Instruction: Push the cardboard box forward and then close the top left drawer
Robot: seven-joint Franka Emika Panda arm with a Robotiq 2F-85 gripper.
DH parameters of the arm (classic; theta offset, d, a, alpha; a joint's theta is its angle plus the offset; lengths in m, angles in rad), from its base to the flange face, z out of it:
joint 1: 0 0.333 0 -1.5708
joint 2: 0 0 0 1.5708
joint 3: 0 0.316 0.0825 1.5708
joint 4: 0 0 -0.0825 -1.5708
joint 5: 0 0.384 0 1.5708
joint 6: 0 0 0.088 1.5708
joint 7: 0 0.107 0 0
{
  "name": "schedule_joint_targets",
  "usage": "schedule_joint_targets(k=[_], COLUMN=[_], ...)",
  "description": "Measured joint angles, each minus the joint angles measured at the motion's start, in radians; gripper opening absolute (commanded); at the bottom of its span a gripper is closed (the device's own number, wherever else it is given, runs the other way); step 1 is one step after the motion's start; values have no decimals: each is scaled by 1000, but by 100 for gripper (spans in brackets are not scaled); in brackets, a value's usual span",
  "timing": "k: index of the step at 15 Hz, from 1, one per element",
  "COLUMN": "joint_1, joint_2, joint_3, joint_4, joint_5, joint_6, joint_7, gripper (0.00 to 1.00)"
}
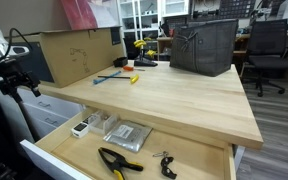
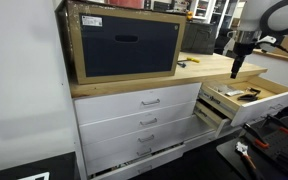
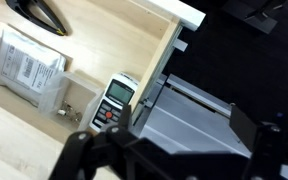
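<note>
The cardboard box (image 1: 79,55) stands on the wooden bench top at its back corner. In an exterior view its dark blue-grey end panel (image 2: 124,45) faces the camera above the white drawer fronts. My gripper (image 2: 236,67) hangs apart from the box, beyond the bench top's end and over the edge of the open wide drawer. It also shows at the frame's edge in an exterior view (image 1: 24,86). In the wrist view its fingers (image 3: 174,160) stand wide apart and hold nothing. A narrow top left drawer with colourful contents does not show in any view.
A wide light-wood drawer (image 1: 199,160) is pulled out, holding a spring clamp (image 1: 117,161), keys (image 1: 166,162), a plastic bag (image 3: 29,65) and a small meter (image 3: 112,100). A dark grey fabric bin (image 1: 204,45) and small tools (image 1: 124,73) sit on the bench. White drawer fronts (image 2: 139,125) lie below the box.
</note>
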Motion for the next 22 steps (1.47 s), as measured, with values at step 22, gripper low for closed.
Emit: schedule_joint_targets(k=[22], joint_1=[-41], joint_2=[-76], joint_3=[-112], joint_4=[298], joint_5=[358], joint_6=[-231], joint_7=[-88], gripper=[100])
